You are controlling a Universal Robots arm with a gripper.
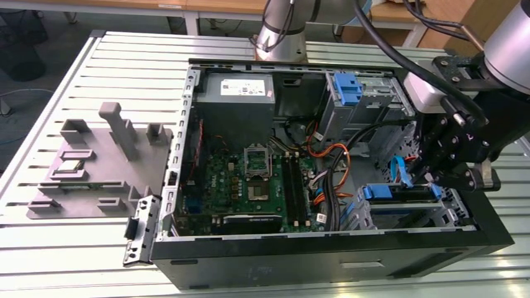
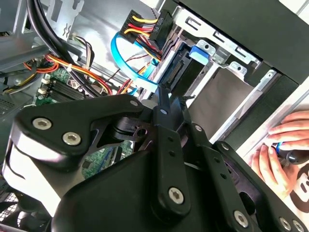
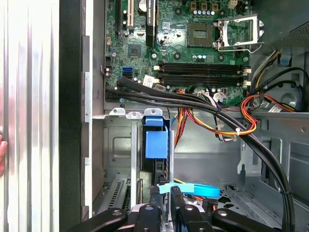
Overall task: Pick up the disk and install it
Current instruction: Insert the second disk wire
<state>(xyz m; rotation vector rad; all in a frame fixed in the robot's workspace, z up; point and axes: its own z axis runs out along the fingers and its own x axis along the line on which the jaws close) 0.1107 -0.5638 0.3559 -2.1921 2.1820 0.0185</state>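
The disk (image 1: pixel 401 194) sits edge-on in the lower drive cage at the exterior view's right, inside the open computer case (image 1: pixel 331 254), with its blue rails showing. In both wrist views it is a dark slab with a blue tab (image 3: pixel 156 143) (image 2: pixel 197 52) between the cage's metal walls. My gripper (image 1: pixel 427 180) hangs just above the disk's outer end. Its black fingers (image 2: pixel 163 104) stand close together, and I see nothing between them. A light blue flat cable (image 3: pixel 195 190) crosses right by the fingertips (image 3: pixel 175 195).
Thick black and orange cable bundles (image 3: pixel 217 116) run between the cage and the motherboard (image 1: pixel 248 180). A grey power-supply box (image 1: pixel 236 93) and a blue latch (image 1: pixel 348 87) sit at the case's far end. A grey fixture (image 1: pixel 91 167) lies on the slatted table. A person's hand (image 2: pixel 282 145) rests outside the case.
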